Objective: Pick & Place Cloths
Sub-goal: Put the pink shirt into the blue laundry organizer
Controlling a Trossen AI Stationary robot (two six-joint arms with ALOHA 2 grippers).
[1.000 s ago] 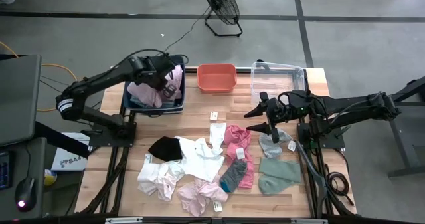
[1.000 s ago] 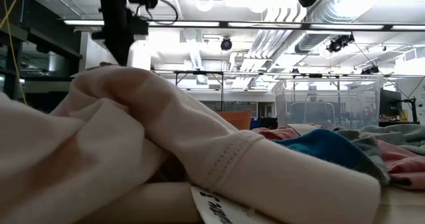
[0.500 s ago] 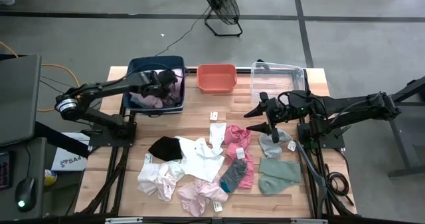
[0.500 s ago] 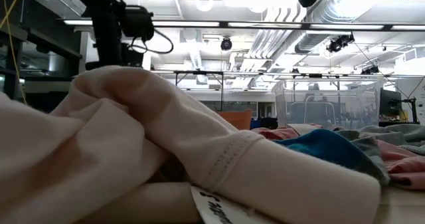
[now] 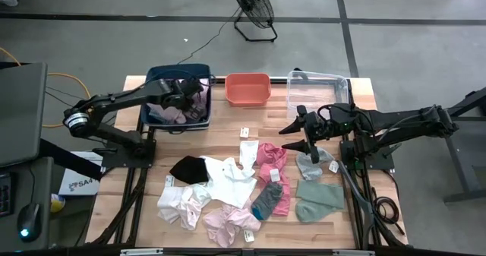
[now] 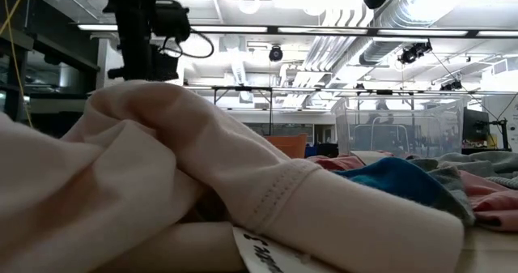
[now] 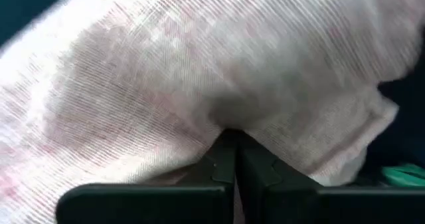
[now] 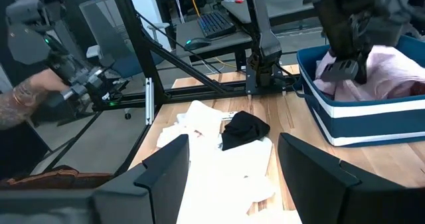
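Several cloths lie spread over the near half of the table: black [image 5: 188, 169], white [image 5: 228, 176], pink [image 5: 271, 156], grey [image 5: 266, 199], sage green [image 5: 319, 197] and pale pink [image 5: 231, 224]. My left gripper [image 5: 186, 96] is down inside the blue bin [image 5: 152, 118], shut and empty, pressing on a pale pink cloth [image 5: 173, 108] that lies among other cloths there. My right gripper [image 5: 292, 137] hovers open above the table just right of the pink cloth, touching nothing. In the low view a pale pink cloth [image 6: 162, 184] fills the foreground. My left gripper [image 7: 232, 161] presses on the pale pink ribbed cloth [image 7: 219, 121] with its two shut, empty fingers, coming from above and pointing down into the blue bin. Which edge or fold it presses on, I cannot tell. The cloth rests on the pile in the bin [image 8: 398, 78].
An orange bin [image 5: 247, 89] and a clear bin [image 5: 317, 86] stand along the far edge, right of the blue bin. Bare wood shows between the bins and the cloths. A fan [image 5: 253, 9] stands on the floor beyond. A person's arm [image 8: 26, 98] shows off the table.
My left gripper has gone down from above the blue bin into it, still shut, holding nothing; the pale pink cloth, which already lay in the bin, is now pressed down.
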